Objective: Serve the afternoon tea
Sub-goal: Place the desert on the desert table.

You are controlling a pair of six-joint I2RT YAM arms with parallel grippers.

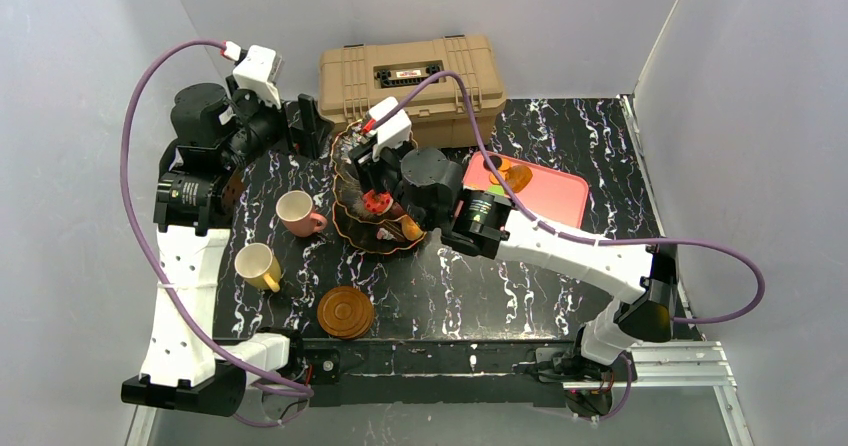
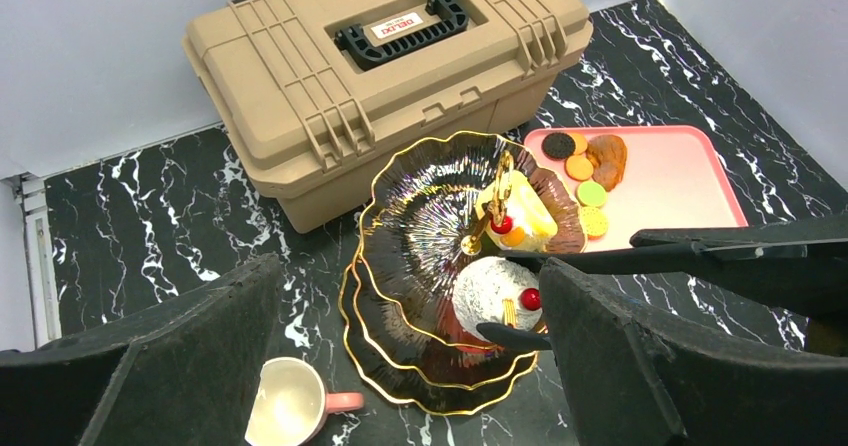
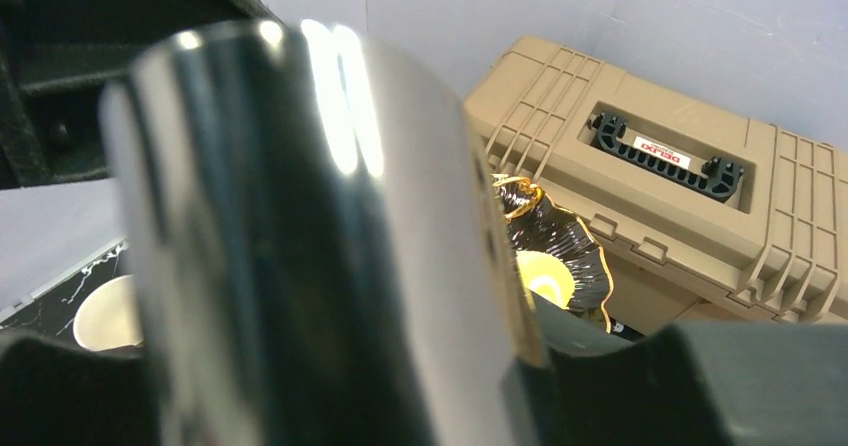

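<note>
The three-tier black stand (image 1: 352, 228) with gold rims stands in front of the toolbox and also shows in the left wrist view (image 2: 420, 216). A yellow pastry (image 2: 520, 216) sits on its top tier. My right gripper (image 1: 380, 201) reaches over the stand, and its fingers (image 2: 700, 258) are opening around a white pastry (image 2: 490, 291) with a red cherry on a lower tier. My left gripper (image 2: 420, 366) is open and empty, held high behind and left of the stand (image 1: 305, 126). A pink cup (image 1: 297, 213), a yellow cup (image 1: 258, 266) and stacked brown saucers (image 1: 345, 312) stand on the table.
The tan toolbox (image 1: 410, 81) stands shut against the back wall. A pink tray (image 2: 680, 176) right of the stand holds several macarons and cookies (image 2: 590, 171). In the right wrist view a blurred shiny rounded object (image 3: 330, 246) fills most of the frame.
</note>
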